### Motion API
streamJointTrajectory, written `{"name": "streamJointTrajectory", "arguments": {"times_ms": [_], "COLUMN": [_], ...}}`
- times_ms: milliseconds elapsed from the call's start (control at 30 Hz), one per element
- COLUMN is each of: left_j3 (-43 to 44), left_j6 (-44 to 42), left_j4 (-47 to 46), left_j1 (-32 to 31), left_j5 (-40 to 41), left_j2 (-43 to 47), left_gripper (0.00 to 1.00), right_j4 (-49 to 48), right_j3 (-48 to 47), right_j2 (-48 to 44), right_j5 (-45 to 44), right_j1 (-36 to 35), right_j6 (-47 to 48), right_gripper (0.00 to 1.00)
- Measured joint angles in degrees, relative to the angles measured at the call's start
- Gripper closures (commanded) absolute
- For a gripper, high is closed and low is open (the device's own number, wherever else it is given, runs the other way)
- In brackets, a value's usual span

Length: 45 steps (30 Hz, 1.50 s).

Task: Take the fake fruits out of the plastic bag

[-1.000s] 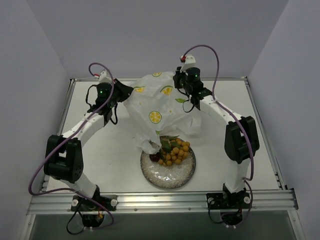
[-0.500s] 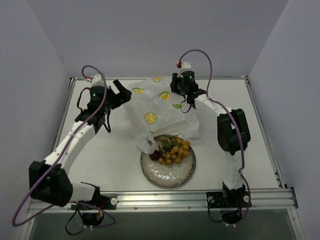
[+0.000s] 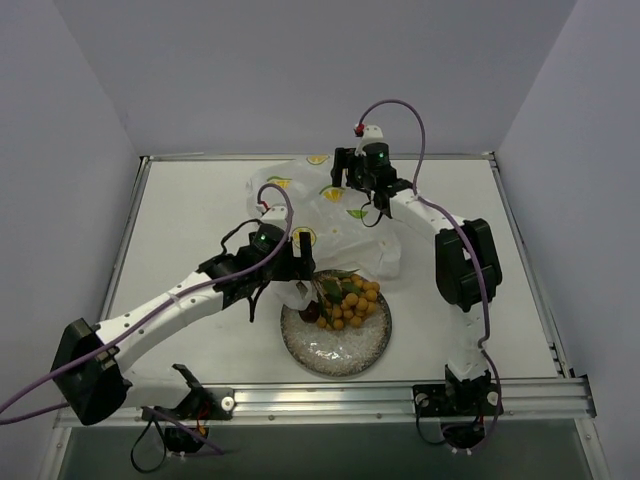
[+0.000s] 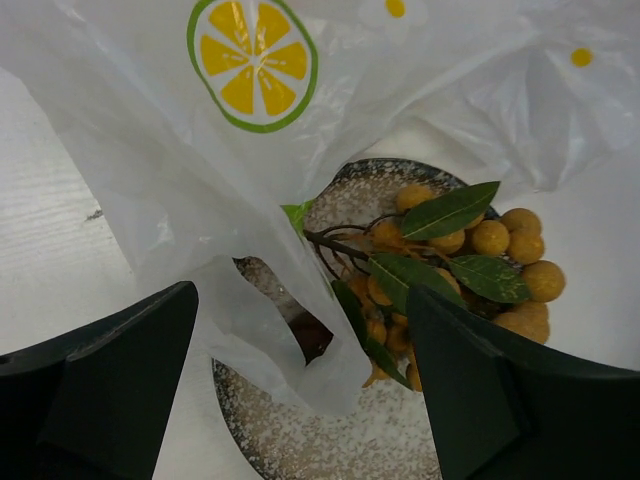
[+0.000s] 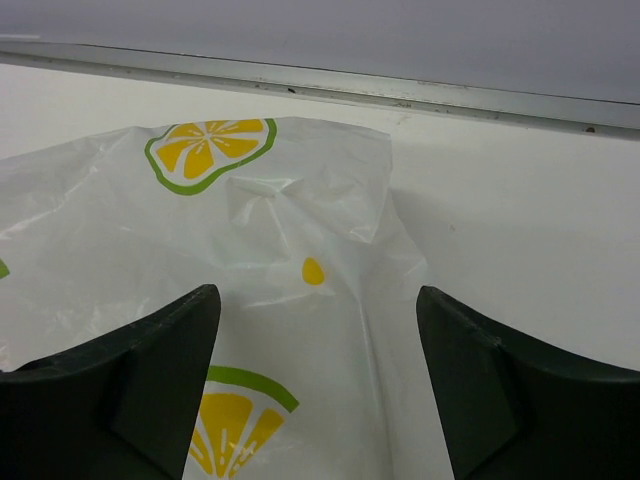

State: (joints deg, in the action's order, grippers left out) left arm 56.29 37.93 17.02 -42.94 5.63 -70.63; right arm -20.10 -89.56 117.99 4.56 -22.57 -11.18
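Left gripper [image 4: 302, 293] has swung in over the speckled plate [image 3: 340, 352].
It and the right gripper [image 5: 318, 293] are spread wide, grasping nothing; berry bunch [image 3: 352, 300] lies on the plate, touching the plastic bag [image 3: 335, 215].

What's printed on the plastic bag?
The plastic bag is white with green-rimmed yellow citrus slices; left wrist view.

White tabletop [image 3: 180, 230], metal front rail [image 3: 320, 398], plain walls [image 3: 300, 70], perhaps pale lavender

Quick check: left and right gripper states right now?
Left gripper: open, holding nothing.
Right gripper: open above the plastic bag, holding nothing.
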Motion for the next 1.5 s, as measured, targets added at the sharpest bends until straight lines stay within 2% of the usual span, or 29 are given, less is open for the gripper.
{"name": "streamJointTrajectory", "arguments": {"times_ms": [33, 100, 133, 167, 267, 333, 400, 433, 500, 600, 633, 667, 700, 800, 933, 1033, 1267, 1500], "left_j3": [-0.09, -0.31, -0.35, -0.35, -0.35, -0.35, -0.39, -0.57, -1.33, -3.98, -5.11, -6.56, -7.76, -10.16, -12.13, -13.38, -13.86, -13.84], "left_j6": [0.02, 0.09, 0.02, 0.02, -0.22, -0.15, -0.13, 0.02, 0.22, 0.42, 0.72, 1.18, 1.62, 2.97, 5.27, 7.15, 9.03, 10.32], "left_j4": [0.24, 0.55, 0.61, 0.57, 0.15, -0.50, -1.33, -1.95, -3.26, -6.56, -7.65, -9.20, -10.64, -14.75, -21.09, -24.76, -27.91, -29.81], "left_j1": [-0.44, -0.61, -0.68, -0.79, -1.33, -1.75, -2.01, -2.08, -2.08, -2.05, -2.05, -1.99, -1.90, -1.42, 0.42, 3.48, 11.13, 14.62], "left_j5": [0.46, 1.42, 1.99, 2.40, 3.78, 4.37, 4.76, 4.81, 5.07, 5.18, 5.14, 4.96, 4.76, 3.87, 1.84, -1.05, -9.68, -16.68], "left_j2": [-1.22, -2.99, -3.80, -4.37, -5.62, -6.36, -7.15, -7.41, -7.50, -6.38, -5.68, -4.68, -3.63, -0.63, 2.69, 4.13, 4.85, 5.01], "left_gripper": [0.19, 0.32, 0.38, 0.49, 0.52, 0.59, 0.72, 0.87, 0.97, 0.98, 0.98, 0.98, 0.98, 0.98, 0.98, 0.98, 0.97, 0.98], "right_j4": [0.31, 0.72, 1.05, 1.09, 1.18, 1.05, 1.07, 1.09, 1.11, 0.37, -0.50, -1.77, -2.97, -5.88, -9.38, -10.51, -11.37, -14.36], "right_j3": [0.11, 0.85, 1.27, 1.75, 3.10, 4.24, 6.34, 7.78, 11.30, 19.30, 22.60, 26.47, 30.97, 39.85, 47.41, 50.18, 50.69, 50.69], "right_j2": [-0.24, -1.40, -2.14, -2.93, -5.60, -7.63, -10.21, -11.76, -15.37, -22.62, -25.53, -28.68, -32.70, -41.35, -48.48, -49.66, -45.05, -36.65], "right_j5": [-0.15, -0.35, -0.35, -0.35, -0.39, -0.57, -0.76, -0.76, -0.85, -0.79, -0.66, -0.57, -0.57, -0.31, -0.92, -1.27, -6.01, -8.68], "right_j1": [0.00, -0.02, -0.02, -0.02, -0.04, -0.13, -0.31, -0.42, -0.79, -1.99, -2.73, -3.65, -5.29, -10.84, -19.61, -23.02, -25.20, -25.92], "right_j6": [-0.02, 0.00, 0.00, 0.00, -0.04, -0.17, -0.42, -0.59, -0.98, -2.40, -3.02, -3.54, -4.61, -6.58, -7.41, -7.39, -7.43, -7.45], "right_gripper": [0.22, 0.22, 0.22, 0.22, 0.20, 0.15, 0.13, 0.12, 0.16, 0.35, 0.47, 0.54, 0.66, 0.85, 0.88, 0.88, 0.88, 0.88]}}
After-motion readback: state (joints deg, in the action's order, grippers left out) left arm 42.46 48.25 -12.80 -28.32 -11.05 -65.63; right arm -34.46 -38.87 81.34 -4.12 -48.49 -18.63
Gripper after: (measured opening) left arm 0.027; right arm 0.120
